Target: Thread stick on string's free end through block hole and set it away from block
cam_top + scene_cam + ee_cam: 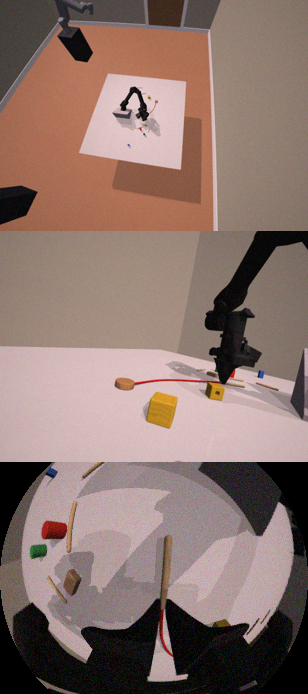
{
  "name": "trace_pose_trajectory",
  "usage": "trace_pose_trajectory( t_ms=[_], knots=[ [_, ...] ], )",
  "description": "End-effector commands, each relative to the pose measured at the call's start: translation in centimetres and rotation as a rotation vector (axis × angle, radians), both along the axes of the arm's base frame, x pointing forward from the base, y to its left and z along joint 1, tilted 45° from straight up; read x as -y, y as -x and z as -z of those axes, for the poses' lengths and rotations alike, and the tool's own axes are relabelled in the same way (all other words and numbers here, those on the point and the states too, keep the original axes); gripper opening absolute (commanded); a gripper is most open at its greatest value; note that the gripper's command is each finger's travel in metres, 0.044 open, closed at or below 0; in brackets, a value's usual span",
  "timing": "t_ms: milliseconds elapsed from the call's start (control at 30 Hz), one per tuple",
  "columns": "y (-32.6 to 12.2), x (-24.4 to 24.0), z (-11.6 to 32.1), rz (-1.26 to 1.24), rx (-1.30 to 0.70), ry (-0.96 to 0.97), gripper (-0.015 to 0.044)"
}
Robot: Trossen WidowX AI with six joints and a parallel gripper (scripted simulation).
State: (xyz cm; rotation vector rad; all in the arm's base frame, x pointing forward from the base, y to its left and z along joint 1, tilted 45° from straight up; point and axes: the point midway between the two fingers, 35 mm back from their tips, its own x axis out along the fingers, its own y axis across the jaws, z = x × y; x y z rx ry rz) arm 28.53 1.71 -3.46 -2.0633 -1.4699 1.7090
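From where I stand, the black two-finger gripper (143, 119) (223, 383) (162, 602) is clamped on the thin tan wooden stick (235, 385) (166, 569), approx. at the end where the red string (153, 109) (172, 380) (162, 637) joins. The stick lies low at the table; whether it is lifted, I cannot tell. Its long axis runs out from the fingertips, free end pointing away from the string side. The string goes back to the round wooden button (156, 101) (124, 384).

The small yellow block w/ a hole (215, 391) (221, 624) is near the fingers, on the table. Next move, I think: raise the stick, then line up its free end w/ the hole, bc. this end must enter first.
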Motion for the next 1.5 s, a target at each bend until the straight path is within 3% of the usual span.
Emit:
trace_pose_trajectory(
  t_ms=[0,1467],
  knots=[
    [-0.4,0.6,-0.5,-0.003,0.012,0.006,0.0000],
    [-0.4,3.4,-3.4,0.001,0.001,0.001,0.0000]
  ],
)
